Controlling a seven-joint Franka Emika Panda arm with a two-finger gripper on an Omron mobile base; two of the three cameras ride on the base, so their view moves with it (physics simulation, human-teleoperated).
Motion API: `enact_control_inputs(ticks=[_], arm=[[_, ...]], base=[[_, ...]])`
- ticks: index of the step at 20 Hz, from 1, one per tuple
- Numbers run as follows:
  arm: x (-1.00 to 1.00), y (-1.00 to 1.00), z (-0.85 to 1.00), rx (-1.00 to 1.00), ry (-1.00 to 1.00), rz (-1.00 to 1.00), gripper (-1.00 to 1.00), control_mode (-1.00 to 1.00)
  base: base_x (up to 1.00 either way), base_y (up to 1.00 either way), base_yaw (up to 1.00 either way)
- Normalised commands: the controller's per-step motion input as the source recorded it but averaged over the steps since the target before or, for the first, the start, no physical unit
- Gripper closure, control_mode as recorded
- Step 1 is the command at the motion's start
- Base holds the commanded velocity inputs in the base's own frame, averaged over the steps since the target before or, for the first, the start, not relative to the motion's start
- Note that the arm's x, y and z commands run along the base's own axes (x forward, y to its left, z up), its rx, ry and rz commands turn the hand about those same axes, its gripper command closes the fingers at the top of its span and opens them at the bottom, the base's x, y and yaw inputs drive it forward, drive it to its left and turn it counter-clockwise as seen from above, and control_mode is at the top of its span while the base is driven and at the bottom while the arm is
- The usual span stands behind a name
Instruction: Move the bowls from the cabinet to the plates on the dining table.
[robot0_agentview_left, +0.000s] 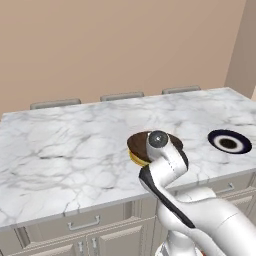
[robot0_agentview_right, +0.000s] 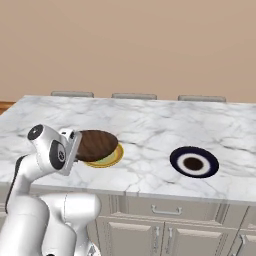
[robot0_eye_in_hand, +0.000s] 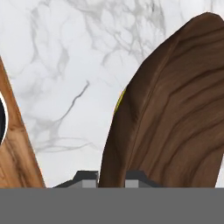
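My gripper (robot0_agentview_right: 75, 145) is shut on the near rim of the dark brown wood-grain bowl (robot0_agentview_right: 97, 144). The bowl (robot0_agentview_left: 136, 142) hangs tilted just over the yellow plate (robot0_agentview_right: 112, 158) on the dining table (robot0_agentview_right: 150, 125); whether they touch, I cannot tell. In the hand view the bowl (robot0_eye_in_hand: 175, 109) rises between my fingertips (robot0_eye_in_hand: 87, 177), with a yellow sliver of plate (robot0_eye_in_hand: 119, 103) behind it. The yellow plate (robot0_agentview_left: 134, 159) peeks out under the bowl. The white plate with the dark rim (robot0_agentview_right: 194, 162) lies bare to the right (robot0_agentview_left: 229, 142). The pale green-cream bowl and the cabinet are out of view.
Three chair backs (robot0_agentview_right: 72, 93) (robot0_agentview_right: 134, 96) (robot0_agentview_right: 202, 98) line the table's far edge against a beige wall. Drawers with small handles (robot0_agentview_left: 82, 223) run under the near edge. The marble top (robot0_agentview_left: 60, 150) stretches bare to the left.
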Motion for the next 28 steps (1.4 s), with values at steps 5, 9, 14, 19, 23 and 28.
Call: enact_control_inputs(ticks=[5, 9, 14, 19, 23, 28], arm=[[0.39, -0.06, -0.39, -0.12, -0.02, 0.0, 1.0, -1.0], [0.03, -0.03, -0.35, -0.01, -0.02, 0.0, 1.0, -1.0], [0.0, -0.19, -0.36, 0.0, -0.04, 0.0, 1.0, -1.0], [0.0, -0.34, -0.32, -0.01, -0.05, 0.0, 1.0, -1.0], [0.04, -0.31, -0.33, 0.0, -0.03, 0.0, 1.0, -1.0], [0.03, -0.13, -0.42, 0.0, -0.01, 0.0, 1.0, -1.0]], base=[[0.0, 0.0, 0.0], [0.0, 0.0, 0.0], [0.0, 0.0, 0.0], [0.0, 0.0, 0.0], [0.0, 0.0, 0.0], [0.0, 0.0, 0.0]])
